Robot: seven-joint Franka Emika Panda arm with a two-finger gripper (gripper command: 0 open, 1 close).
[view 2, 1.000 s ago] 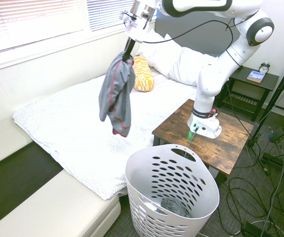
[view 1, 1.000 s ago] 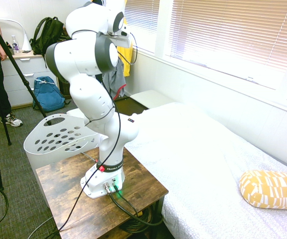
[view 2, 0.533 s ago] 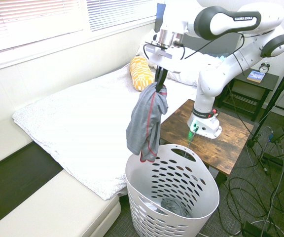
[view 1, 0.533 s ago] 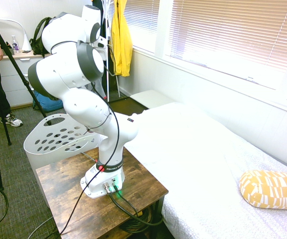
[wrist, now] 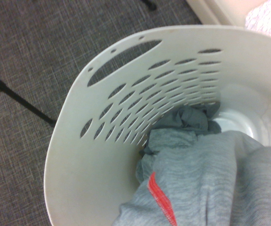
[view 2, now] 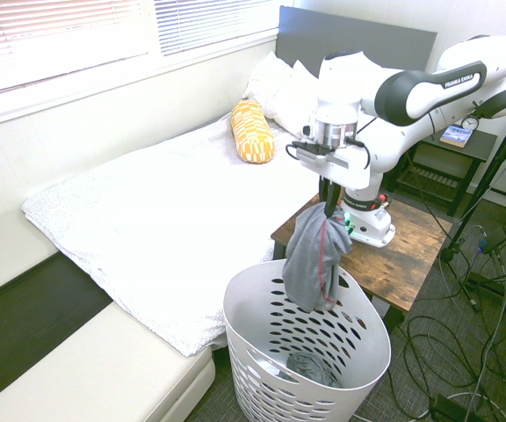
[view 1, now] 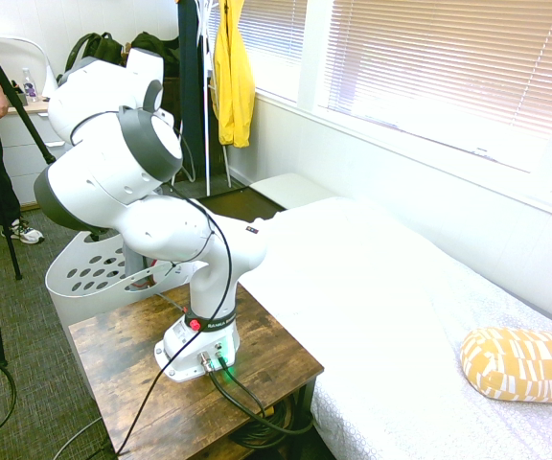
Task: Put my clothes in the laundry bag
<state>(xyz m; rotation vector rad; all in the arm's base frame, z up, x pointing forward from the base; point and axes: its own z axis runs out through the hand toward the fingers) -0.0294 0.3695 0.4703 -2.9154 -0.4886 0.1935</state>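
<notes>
The soft grey cloth shirt with red trim (view 2: 314, 259) hangs from the black 2-finger gripper (view 2: 330, 195), its jaws clamped on the shirt. The shirt's low end is inside the big white plastic basket with holes (view 2: 251, 330), by the rim nearest the brown wooden table (view 2: 393, 255); crumpled grey cloth (view 2: 310, 366) lies at the basket's bottom

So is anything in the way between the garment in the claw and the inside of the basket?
Nothing visible blocks it: the grey garment hangs from the claw over the white basket's open top, with only other grey fabric down inside.
</notes>
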